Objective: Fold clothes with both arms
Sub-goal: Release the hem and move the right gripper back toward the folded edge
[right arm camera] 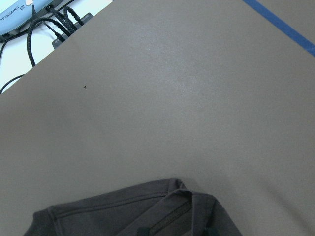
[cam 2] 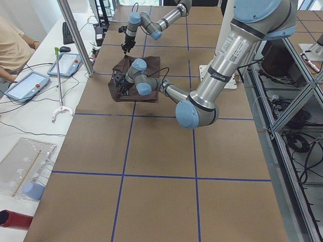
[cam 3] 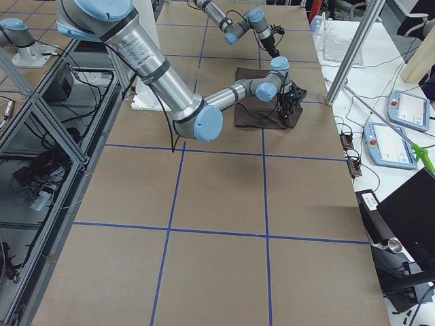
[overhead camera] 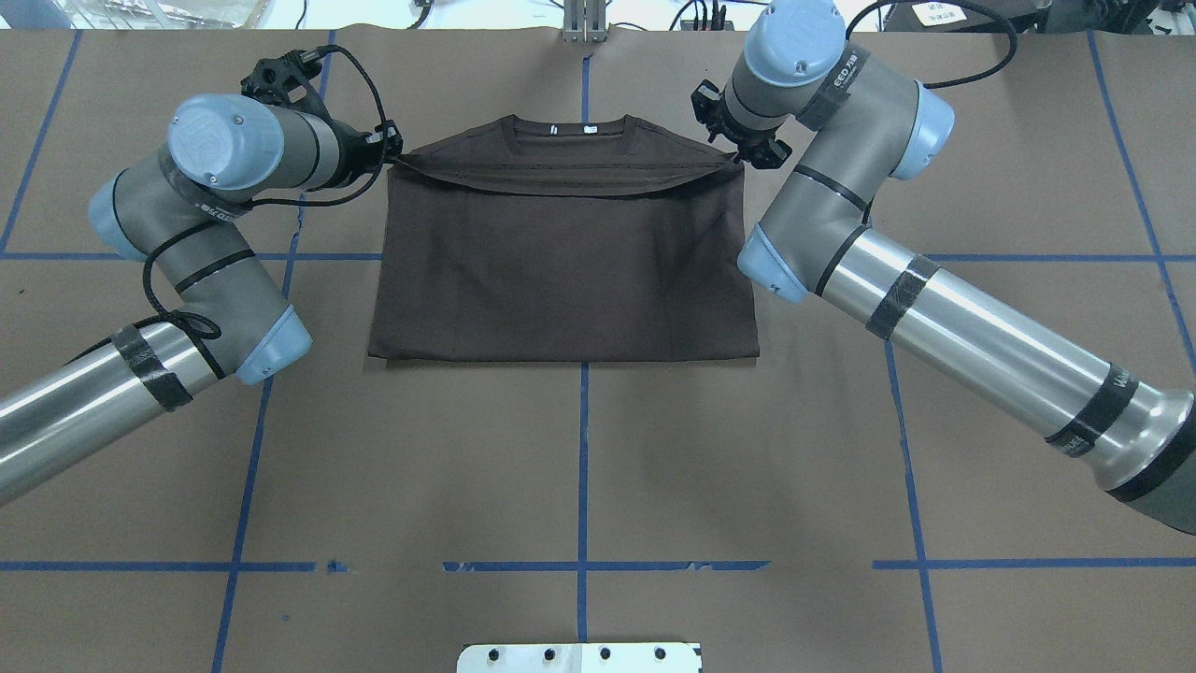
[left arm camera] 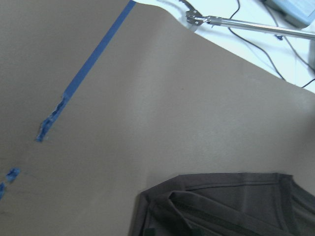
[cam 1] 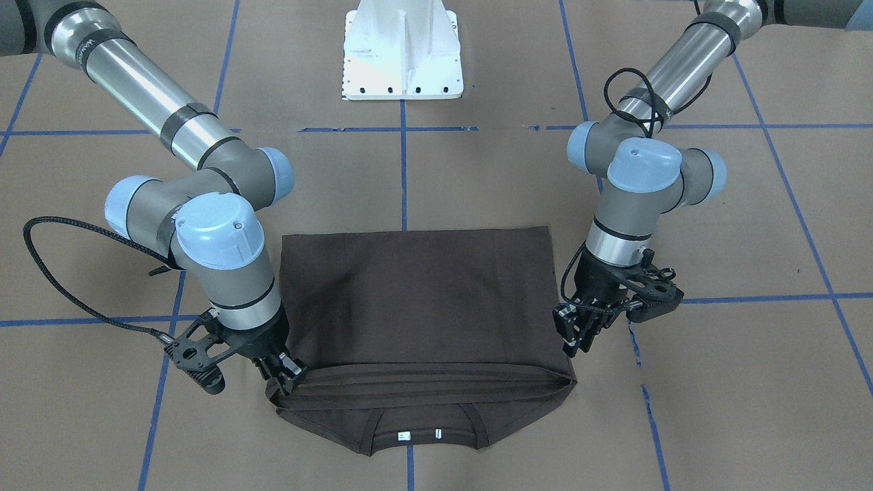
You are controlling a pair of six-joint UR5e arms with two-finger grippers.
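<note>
The dark brown T-shirt (overhead camera: 561,262) lies flat on the brown table, its lower half folded up toward the collar. The collar and its white neck tags (cam 1: 416,433) stay uncovered at the far edge. My left gripper (overhead camera: 391,154) is part open at one end of the folded-over edge. My right gripper (overhead camera: 738,154) is part open at the other end, and the edge sags a little between them. In the front view the left gripper (cam 1: 571,344) is on the right and the right gripper (cam 1: 286,378) on the left. Both wrist views show bunched fabric (left arm camera: 221,206) (right arm camera: 133,211) at the bottom.
Blue tape lines (overhead camera: 584,467) grid the table. The white pedestal base (cam 1: 402,54) stands at the robot's side. Beyond the far table edge are a metal pole (cam 2: 75,35), tablets (cam 3: 391,142), cables and a seated person (cam 2: 12,45).
</note>
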